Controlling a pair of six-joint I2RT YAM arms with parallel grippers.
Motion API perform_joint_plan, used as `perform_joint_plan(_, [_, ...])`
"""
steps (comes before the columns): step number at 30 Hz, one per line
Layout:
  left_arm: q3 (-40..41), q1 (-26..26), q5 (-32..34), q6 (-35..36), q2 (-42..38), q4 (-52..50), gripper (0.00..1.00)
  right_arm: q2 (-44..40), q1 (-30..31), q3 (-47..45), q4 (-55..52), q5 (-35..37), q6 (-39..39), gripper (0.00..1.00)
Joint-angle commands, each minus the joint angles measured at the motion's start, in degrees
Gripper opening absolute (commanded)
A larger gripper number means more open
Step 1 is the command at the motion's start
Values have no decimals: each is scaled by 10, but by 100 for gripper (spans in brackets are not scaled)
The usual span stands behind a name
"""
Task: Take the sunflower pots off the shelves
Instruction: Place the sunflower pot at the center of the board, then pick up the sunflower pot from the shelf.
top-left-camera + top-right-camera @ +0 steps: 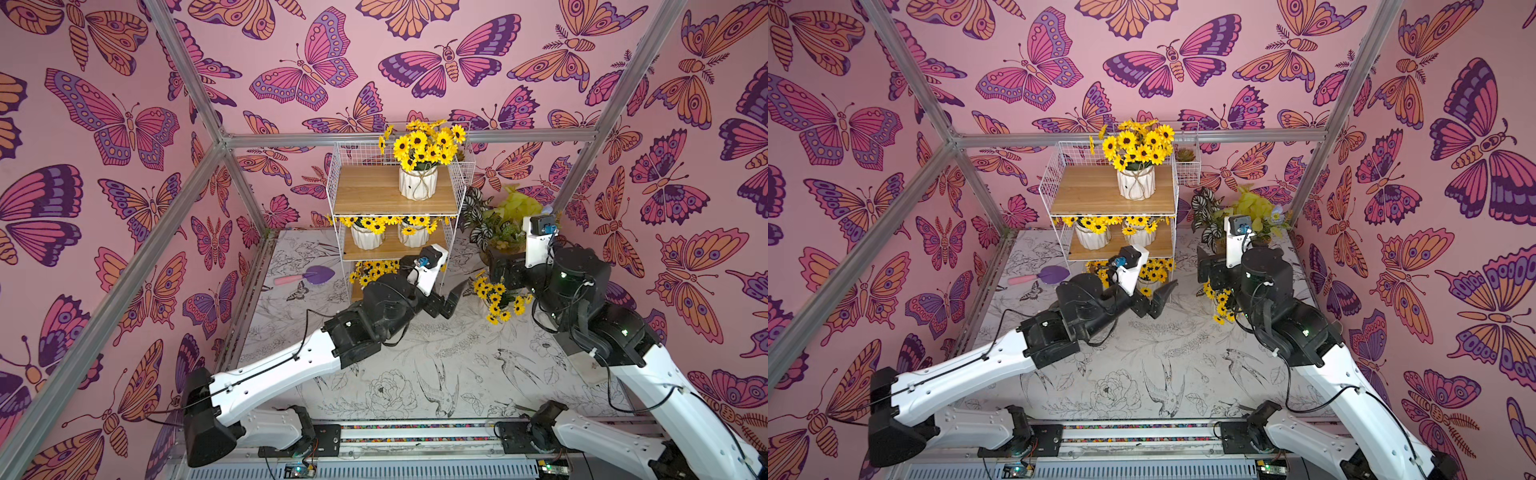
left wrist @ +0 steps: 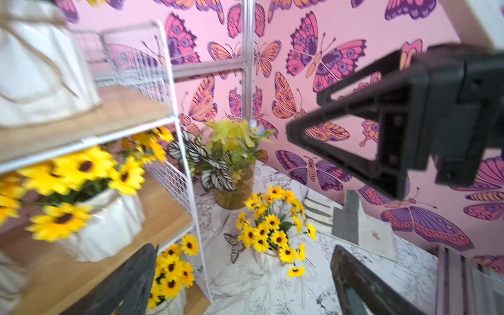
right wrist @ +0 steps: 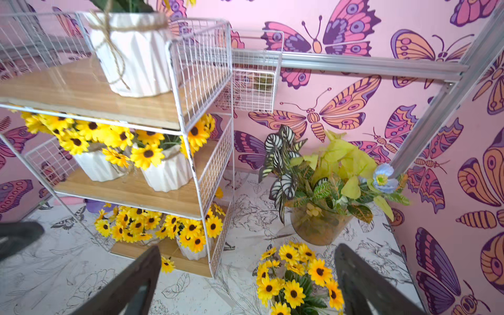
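Note:
The shelves point(image 1: 395, 199) stand at the back of the table. On the top board sits one sunflower pot point(image 1: 417, 183). Two more point(image 1: 366, 237) point(image 1: 413, 236) share the middle board. More sunflowers point(image 3: 191, 231) crowd the bottom board. Another sunflower pot point(image 1: 496, 299) point(image 2: 272, 237) stands on the table to the right of the rack. My left gripper point(image 1: 451, 297) point(image 2: 245, 286) is open and empty, high by the rack's front right corner. My right gripper point(image 1: 1208, 266) point(image 3: 248, 286) is open well above and in front of the table pot, whose flowers show between its fingers point(image 3: 368, 283).
An amber pot of green and striped leaves point(image 1: 498, 224) stands at the back right behind the table pot. A purple trowel with a pink handle point(image 1: 307, 276) lies left of the rack. A small wire basket point(image 1: 1185, 160) hangs on the rack's right side. Metal frame posts point(image 1: 582, 166) stand at the corners.

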State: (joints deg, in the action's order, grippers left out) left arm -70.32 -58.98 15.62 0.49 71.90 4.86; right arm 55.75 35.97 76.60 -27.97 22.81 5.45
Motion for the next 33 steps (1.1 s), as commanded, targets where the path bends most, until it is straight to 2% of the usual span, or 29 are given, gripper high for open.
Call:
perform_joint_plan(1, [-44,26,53,28,-1,-63,99,9,-3,20,15,-27,-20,99])
perform_joint_plan(3, [-69,41,67,29,3,-63,99,14,-3,23,22,-46,-19,99])
perform_joint_plan(5, [-97,62,54,37,4,-63,99,23,-3,31,27,-62,-19,99])
perform_joint_plan(11, [-210,131,35,41,90,-110,99,69,-3,83,30,-92,-27,99])
perform_joint_plan(19, [-274,221,-41,14,173,-93,99,124,-3,130,37,-110,-33,99])
perform_joint_plan(33, [-328,255,-125,-19,250,-63,99,173,-3,152,43,-100,-57,99])
